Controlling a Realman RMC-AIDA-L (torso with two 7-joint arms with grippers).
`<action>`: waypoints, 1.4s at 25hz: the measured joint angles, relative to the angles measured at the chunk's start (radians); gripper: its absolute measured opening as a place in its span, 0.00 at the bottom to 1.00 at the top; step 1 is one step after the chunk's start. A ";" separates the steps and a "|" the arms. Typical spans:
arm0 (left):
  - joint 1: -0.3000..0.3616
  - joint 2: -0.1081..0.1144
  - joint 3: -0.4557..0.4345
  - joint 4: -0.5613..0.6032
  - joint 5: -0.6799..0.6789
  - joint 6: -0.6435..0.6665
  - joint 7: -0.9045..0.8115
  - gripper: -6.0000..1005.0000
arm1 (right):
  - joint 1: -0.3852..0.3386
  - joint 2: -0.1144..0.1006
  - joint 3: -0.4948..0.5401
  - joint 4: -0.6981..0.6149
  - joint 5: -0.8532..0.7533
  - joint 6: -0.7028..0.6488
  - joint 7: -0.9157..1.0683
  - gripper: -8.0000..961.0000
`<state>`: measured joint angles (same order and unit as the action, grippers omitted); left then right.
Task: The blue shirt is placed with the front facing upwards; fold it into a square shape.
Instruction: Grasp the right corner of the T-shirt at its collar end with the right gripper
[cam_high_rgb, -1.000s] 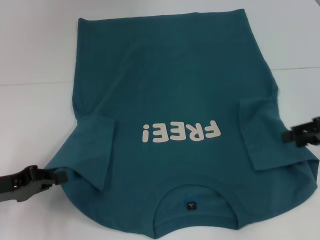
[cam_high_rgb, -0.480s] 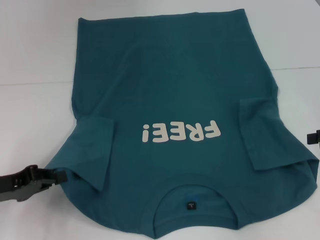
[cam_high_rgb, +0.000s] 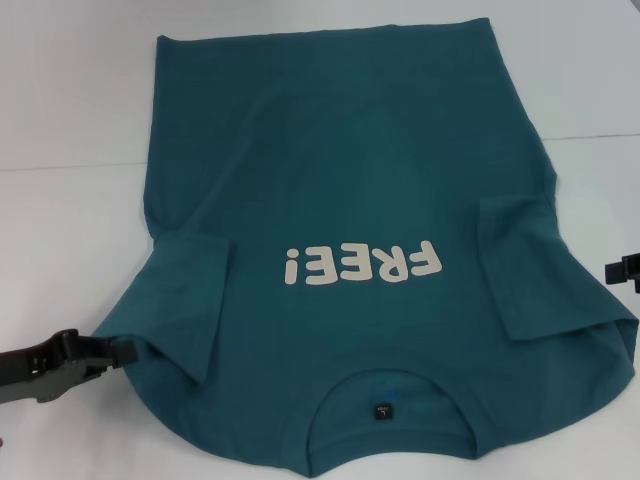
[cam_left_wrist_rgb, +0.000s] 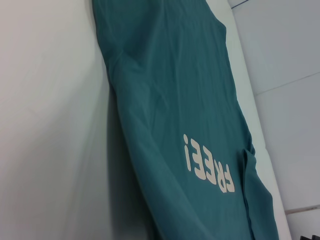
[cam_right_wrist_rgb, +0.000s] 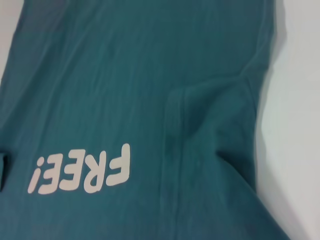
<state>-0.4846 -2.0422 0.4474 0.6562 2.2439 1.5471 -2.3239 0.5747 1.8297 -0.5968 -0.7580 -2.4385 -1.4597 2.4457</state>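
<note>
- Left tool (cam_high_rgb: 105, 352) lay low at the shirt's near-left edge, tips touching the fabric by the folded sleeve; it was clamped shut.
- Right tool (cam_high_rgb: 622, 272) had drawn back since a second ago, when it reached the right sleeve; only a tip showed at the head view's right edge, its state unreadable.
- The blue shirt (cam_high_rgb: 350, 200) lay face up on the white bench (cam_high_rgb: 70, 120), collar nearest the robot, both sleeves folded inward.
- That retreat suggested the sleeve fold was done; folding the body probably came next.
- Nothing else lay nearby to obstruct.
</note>
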 joint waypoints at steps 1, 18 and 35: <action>0.000 -0.001 0.000 0.000 -0.001 -0.001 0.000 0.01 | 0.001 -0.003 0.005 0.007 0.001 0.000 0.000 0.56; 0.001 -0.003 0.000 -0.002 0.000 -0.018 0.000 0.01 | 0.032 0.007 -0.003 0.018 -0.148 -0.022 0.021 0.73; 0.002 -0.003 -0.005 -0.012 -0.002 -0.026 0.004 0.01 | 0.077 0.062 -0.055 0.028 -0.234 0.010 0.039 0.73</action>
<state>-0.4830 -2.0448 0.4422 0.6442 2.2419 1.5214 -2.3195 0.6519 1.8913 -0.6522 -0.7300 -2.6720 -1.4499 2.4846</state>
